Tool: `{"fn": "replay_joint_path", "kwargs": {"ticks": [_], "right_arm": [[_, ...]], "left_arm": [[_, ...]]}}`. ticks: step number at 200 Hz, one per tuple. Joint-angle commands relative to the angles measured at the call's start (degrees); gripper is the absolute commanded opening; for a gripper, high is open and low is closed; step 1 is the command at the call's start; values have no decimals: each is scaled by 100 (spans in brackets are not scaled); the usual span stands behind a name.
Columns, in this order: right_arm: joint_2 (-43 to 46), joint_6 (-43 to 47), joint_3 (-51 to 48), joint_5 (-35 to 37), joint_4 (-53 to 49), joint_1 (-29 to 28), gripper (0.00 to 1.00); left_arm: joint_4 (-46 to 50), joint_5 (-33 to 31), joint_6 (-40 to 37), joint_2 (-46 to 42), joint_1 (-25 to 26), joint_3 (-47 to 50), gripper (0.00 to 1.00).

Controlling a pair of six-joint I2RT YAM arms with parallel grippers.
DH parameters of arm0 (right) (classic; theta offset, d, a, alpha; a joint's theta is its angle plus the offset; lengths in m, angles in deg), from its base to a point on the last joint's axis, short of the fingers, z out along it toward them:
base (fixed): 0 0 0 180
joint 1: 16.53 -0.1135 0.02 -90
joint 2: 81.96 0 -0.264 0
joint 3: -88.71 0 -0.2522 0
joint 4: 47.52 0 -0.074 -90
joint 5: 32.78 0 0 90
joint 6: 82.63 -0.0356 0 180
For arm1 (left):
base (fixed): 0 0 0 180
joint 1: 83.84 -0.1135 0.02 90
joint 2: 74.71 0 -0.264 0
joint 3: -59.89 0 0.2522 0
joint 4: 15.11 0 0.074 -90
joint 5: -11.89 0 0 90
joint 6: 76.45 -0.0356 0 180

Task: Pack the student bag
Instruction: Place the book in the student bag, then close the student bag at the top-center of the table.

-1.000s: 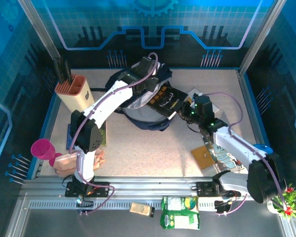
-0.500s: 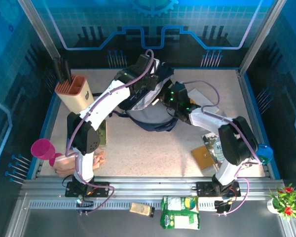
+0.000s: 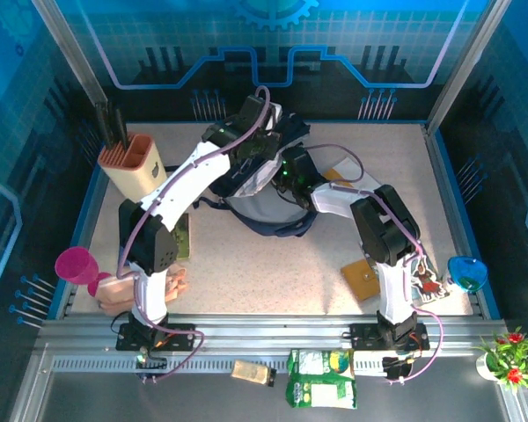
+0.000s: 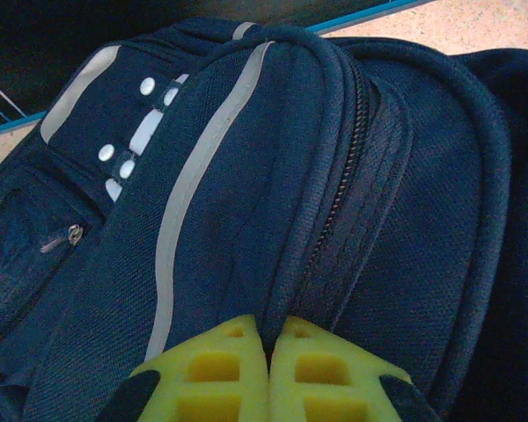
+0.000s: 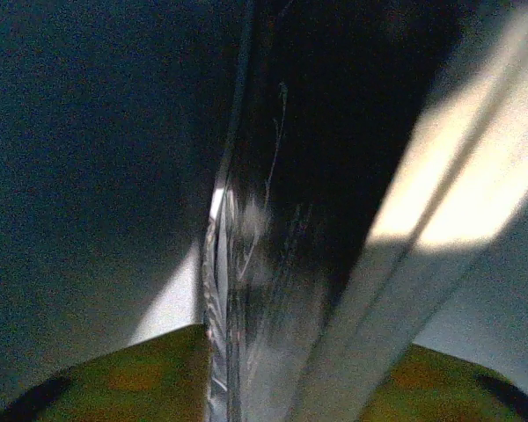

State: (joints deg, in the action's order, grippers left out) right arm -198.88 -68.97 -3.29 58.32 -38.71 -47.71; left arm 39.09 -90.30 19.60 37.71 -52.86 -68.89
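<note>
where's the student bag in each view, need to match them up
top external: student bag at upper centre.
left wrist: it fills most of the frame.
right wrist: dark blue blur at left, cannot tell.
shared landmark: left pincer, shut on the bag's zip seam.
</note>
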Motion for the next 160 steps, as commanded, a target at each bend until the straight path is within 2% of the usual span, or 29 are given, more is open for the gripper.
{"fn": "replay_joint_path", "kwargs": {"ticks": [1,12,37,58,83,107,127,134,151,160], "right_arm": [[196,-52,-200,-436,322,-3,54],[474,-50,-544,-601,329,47,60],[1367,-7,-1382,-1142,356,139,68],[2244,296,-1980,-1209,-285,130,72],[3368,783,-2724,-466,-1369,120,77],[4265,1304,-3054,667,-2460,146,83],[4697,1877,-3000,1295,-3119,278,86],[4758,2076,-2919,1433,-3323,365,87],[4719,2559,-2705,1294,-3587,764,89],[4599,2727,-2599,1111,-3662,1067,90]], "left_arm": [[-684,278,357,-539,-137,-60,0],[-734,363,435,-561,-226,79,0],[-933,458,477,-634,-381,575,0],[-1242,540,494,-757,-494,1193,0],[-1649,626,481,-932,-585,2021,0],[-1959,808,424,-1049,-624,2725,0],[-2007,1043,506,-1072,-633,3103,13],[-2023,1145,578,-1102,-644,3222,21],[-2084,1507,781,-1215,-638,3490,43],[-2123,1697,901,-1316,-637,3623,51]]}}
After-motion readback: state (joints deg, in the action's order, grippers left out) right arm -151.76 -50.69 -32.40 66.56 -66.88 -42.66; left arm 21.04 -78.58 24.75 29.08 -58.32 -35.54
